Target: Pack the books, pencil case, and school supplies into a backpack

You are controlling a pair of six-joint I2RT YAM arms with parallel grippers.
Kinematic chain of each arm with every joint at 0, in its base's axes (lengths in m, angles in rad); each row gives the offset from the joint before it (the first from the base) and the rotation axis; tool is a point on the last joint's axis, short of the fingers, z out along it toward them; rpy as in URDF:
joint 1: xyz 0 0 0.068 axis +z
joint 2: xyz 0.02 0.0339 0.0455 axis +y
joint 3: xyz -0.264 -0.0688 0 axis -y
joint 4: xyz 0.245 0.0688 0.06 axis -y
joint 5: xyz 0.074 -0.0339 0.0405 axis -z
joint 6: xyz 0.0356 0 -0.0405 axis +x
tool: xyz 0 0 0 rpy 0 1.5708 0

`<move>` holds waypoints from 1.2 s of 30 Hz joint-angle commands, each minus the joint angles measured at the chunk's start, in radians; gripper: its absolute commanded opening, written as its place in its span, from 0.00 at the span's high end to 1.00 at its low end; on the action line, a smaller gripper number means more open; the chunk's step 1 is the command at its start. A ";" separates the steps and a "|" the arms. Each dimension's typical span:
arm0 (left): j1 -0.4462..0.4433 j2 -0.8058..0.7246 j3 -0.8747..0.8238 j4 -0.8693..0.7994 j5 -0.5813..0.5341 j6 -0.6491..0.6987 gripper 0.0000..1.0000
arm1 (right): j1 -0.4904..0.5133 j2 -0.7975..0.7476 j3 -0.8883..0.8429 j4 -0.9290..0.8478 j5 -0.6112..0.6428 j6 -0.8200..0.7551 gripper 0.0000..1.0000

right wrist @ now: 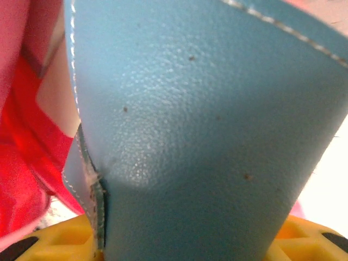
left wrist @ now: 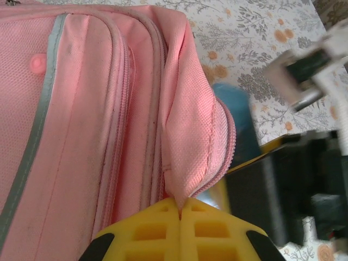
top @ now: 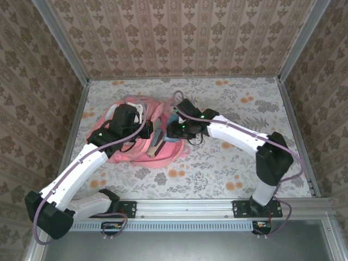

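Observation:
The pink backpack [top: 126, 154] lies left of the table's centre, its mouth facing right. My left gripper [left wrist: 180, 205] is shut on a pinched fold of the pink flap [left wrist: 187, 136] by the zipper and holds it up; seen from above, that gripper [top: 140, 117] is over the bag. My right gripper [top: 173, 131] is at the bag's mouth, shut on the blue-green pencil case [right wrist: 206, 119], whose stitched leathery skin runs between the yellow fingers [right wrist: 49, 239]. The case [left wrist: 235, 111] pokes from the opening. A yellow book edge [left wrist: 260, 155] and a dark flat cover [top: 156, 144] stand in the mouth.
The floral table [top: 228, 163] extends right and in front of the bag. Patterned walls and metal frame posts [top: 293, 125] close in the table on three sides. The right arm's black wrist [left wrist: 304, 196] sits close beside the bag's opening.

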 commanded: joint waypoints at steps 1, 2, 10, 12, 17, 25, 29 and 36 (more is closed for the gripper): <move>0.022 -0.023 0.073 0.081 -0.060 -0.012 1.00 | 0.029 0.083 0.073 0.078 -0.077 0.059 0.51; 0.024 -0.021 0.078 0.083 -0.060 -0.013 1.00 | 0.036 0.104 0.087 0.101 -0.093 0.074 0.51; 0.026 -0.018 0.088 0.081 -0.048 -0.015 1.00 | 0.046 0.202 0.153 0.139 -0.127 0.128 0.26; 0.028 -0.024 0.084 0.078 -0.051 -0.014 1.00 | 0.042 0.185 0.133 0.136 -0.109 0.122 0.16; 0.029 -0.031 0.074 0.076 -0.050 -0.017 1.00 | 0.016 0.114 0.066 0.132 -0.080 0.092 0.20; 0.031 -0.040 0.068 0.063 -0.048 -0.017 1.00 | -0.061 0.041 0.018 -0.013 0.041 -0.082 0.34; 0.031 -0.043 0.061 0.058 -0.041 -0.022 1.00 | -0.109 0.094 0.043 -0.050 0.039 -0.178 0.36; 0.031 -0.045 0.059 0.049 -0.033 -0.021 1.00 | -0.142 0.276 0.192 -0.113 0.004 -0.276 0.28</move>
